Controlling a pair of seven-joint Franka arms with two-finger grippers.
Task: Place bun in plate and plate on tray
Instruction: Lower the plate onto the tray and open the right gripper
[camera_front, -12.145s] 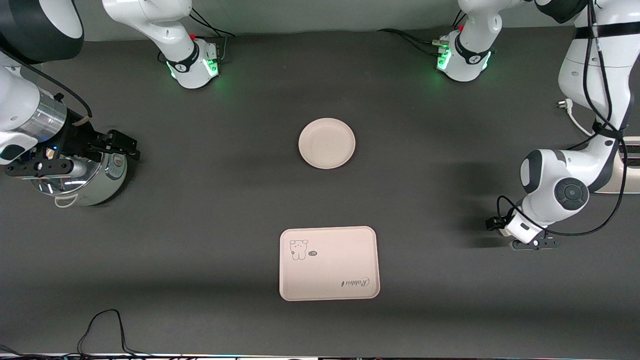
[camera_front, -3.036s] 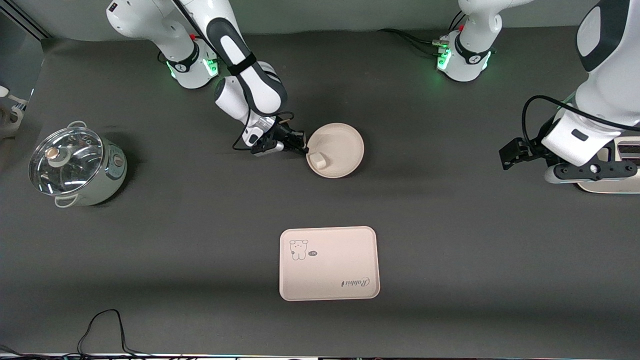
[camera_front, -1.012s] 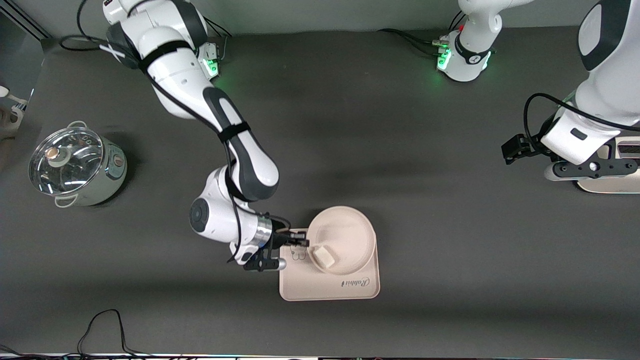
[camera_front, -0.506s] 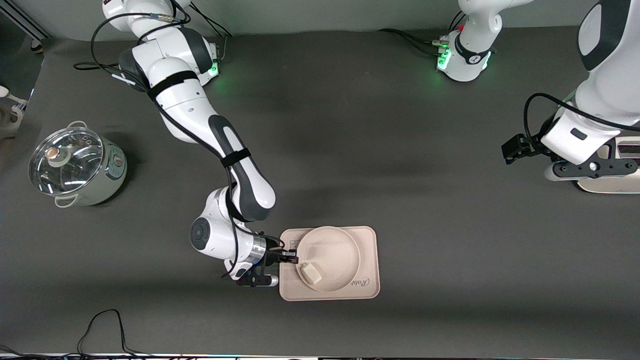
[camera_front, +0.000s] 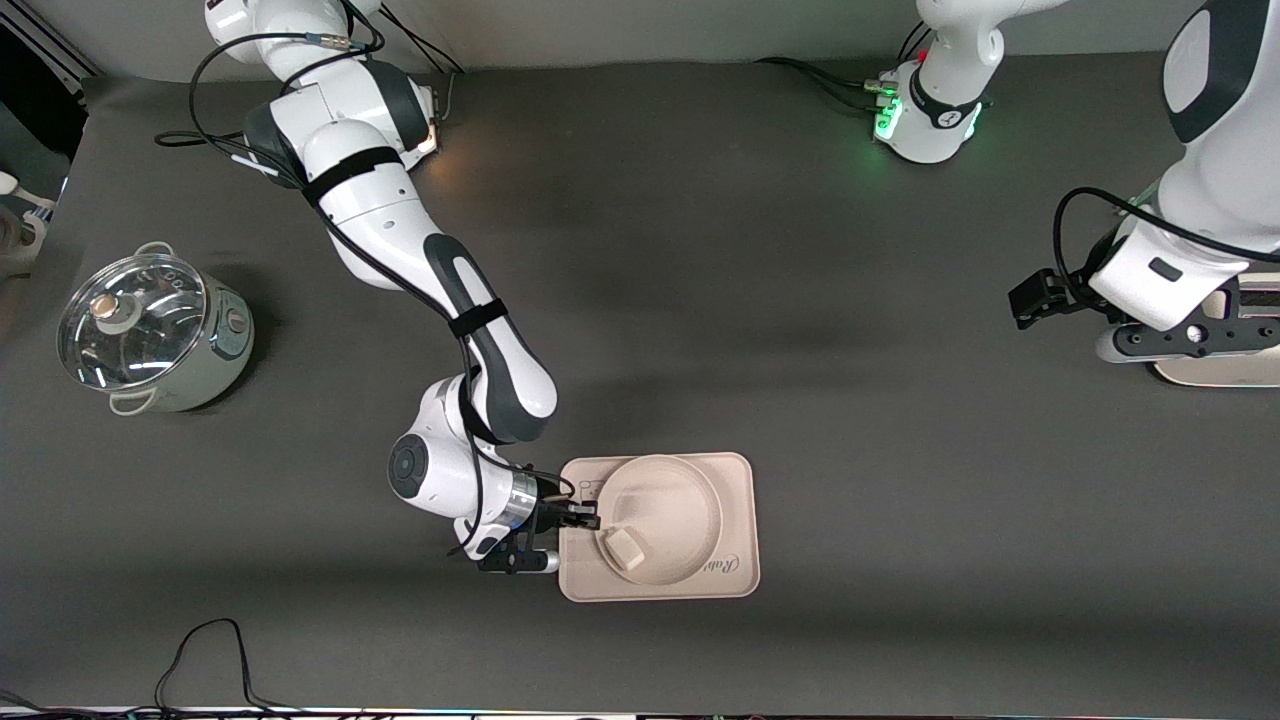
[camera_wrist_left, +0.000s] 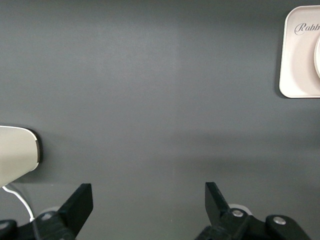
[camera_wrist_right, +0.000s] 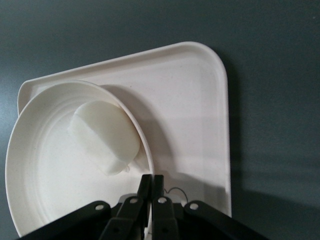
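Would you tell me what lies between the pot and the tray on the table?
Only bare table: in the front view nothing stands between the pot and the tray, though the right arm reaches down over part of that stretch.

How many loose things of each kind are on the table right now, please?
Buns: 1, in the plate
Plates: 1, on the tray
Trays: 1
Lidded pots: 1
Cream appliances: 1
Total: 5
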